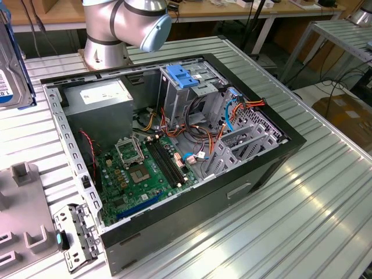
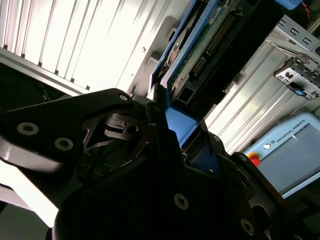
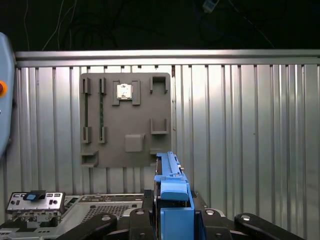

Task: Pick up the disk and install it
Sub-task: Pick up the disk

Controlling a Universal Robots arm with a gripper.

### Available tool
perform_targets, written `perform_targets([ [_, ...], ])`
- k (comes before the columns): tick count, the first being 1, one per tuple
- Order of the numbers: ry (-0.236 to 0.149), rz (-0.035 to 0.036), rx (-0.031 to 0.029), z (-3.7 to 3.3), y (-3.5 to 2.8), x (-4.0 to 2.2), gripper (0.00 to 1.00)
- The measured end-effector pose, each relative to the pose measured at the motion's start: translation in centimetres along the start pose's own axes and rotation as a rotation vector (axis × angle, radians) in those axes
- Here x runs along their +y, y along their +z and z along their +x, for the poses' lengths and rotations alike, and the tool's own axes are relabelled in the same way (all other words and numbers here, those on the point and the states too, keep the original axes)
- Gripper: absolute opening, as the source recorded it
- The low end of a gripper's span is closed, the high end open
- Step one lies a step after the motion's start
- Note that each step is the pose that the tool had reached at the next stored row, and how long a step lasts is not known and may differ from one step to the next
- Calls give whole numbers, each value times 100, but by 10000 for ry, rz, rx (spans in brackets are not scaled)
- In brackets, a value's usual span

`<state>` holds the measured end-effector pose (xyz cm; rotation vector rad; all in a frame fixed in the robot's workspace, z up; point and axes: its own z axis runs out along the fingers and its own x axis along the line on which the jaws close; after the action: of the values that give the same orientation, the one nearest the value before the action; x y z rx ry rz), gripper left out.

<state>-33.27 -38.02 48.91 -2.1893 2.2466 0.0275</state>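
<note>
The disk (image 3: 172, 192) stands on edge between my gripper's (image 3: 172, 222) black fingers (image 3: 135, 220), its bright blue carrier rail facing the first wrist view. In the second wrist view the disk (image 2: 210, 45) shows its green circuit board and connector pins, and the blue rail runs down into the gripper (image 2: 176, 137), which is shut on it. In the exterior view the disk (image 1: 10, 64) hangs at the far left edge, above the ribbed table and clear of the open computer case (image 1: 279, 142).
The case holds a motherboard (image 1: 145, 174), orange and blue cables, and a drive cage topped by a light-blue latch plate (image 1: 183, 75). A grey fixture plate (image 3: 125, 120) and a metal bracket (image 1: 72, 235) lie on the table. The arm's base (image 1: 107, 35) stands behind the case.
</note>
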Motion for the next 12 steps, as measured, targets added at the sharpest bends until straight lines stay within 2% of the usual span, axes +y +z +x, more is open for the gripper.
perform_targets([
  [12,0,0,-1,-4,-1,-157,37],
])
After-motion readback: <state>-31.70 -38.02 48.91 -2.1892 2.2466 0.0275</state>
